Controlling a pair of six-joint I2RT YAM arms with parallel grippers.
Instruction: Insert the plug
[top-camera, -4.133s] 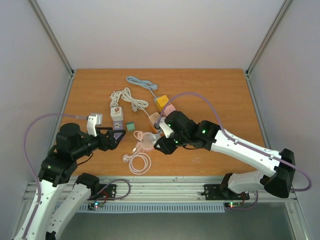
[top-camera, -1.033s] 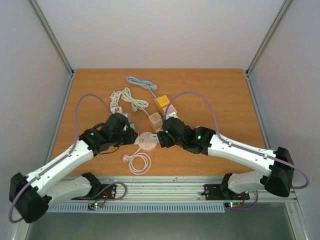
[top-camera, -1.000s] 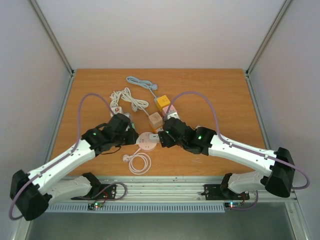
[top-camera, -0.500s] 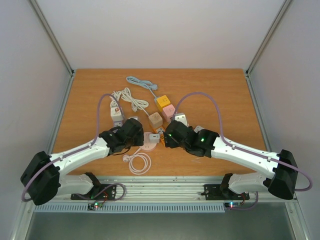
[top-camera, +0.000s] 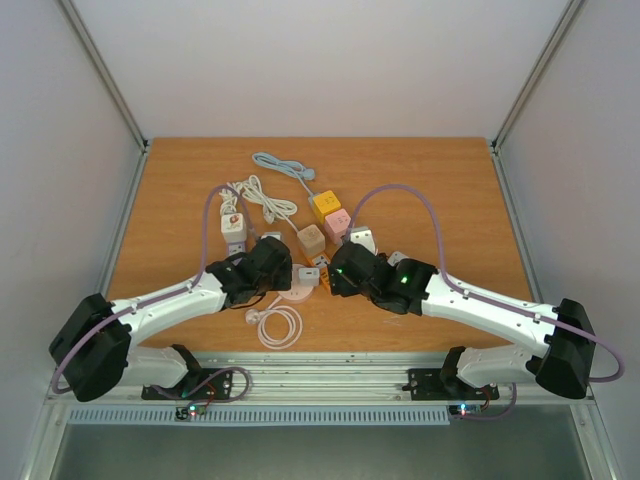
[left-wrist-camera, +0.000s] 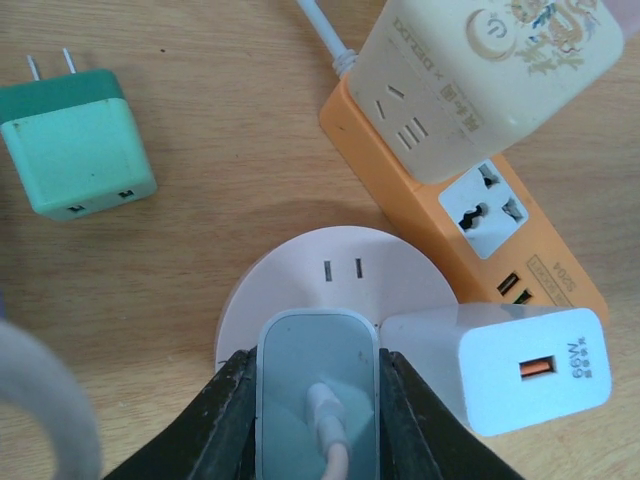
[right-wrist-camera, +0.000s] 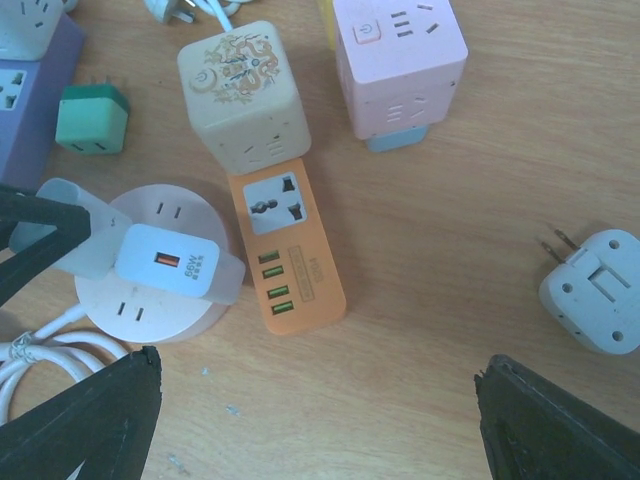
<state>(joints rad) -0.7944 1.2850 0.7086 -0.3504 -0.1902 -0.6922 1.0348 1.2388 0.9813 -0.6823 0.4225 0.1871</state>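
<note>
Left jaws: clenched on the plug (left-wrist-camera: 318, 350), one black jaw against each of its long sides.
Right jaws: released, spread wide above bare wood, nothing between them.
Plug position: on the round socket (left-wrist-camera: 335, 270), near the middle of the tabletop (top-camera: 430, 180), somewhat toward its near edge.
Plug heading: flat back turned up at my left wrist camera; prongs hidden underneath, so I cannot tell if they are seated. Long axis runs along my jaws; the cord leaves the back.
Plug make: pale, cloudy plastic, a rounded rectangle, smooth.
Round socket: pink matte disc, a two-slot outlet showing beyond the plug.
Neighbours: glossy white charger (left-wrist-camera: 520, 365) touching the plug's side; orange power strip (right-wrist-camera: 305, 265) and cream cube socket (left-wrist-camera: 480, 70) beyond; green adapter (left-wrist-camera: 75, 150) apart.
</note>
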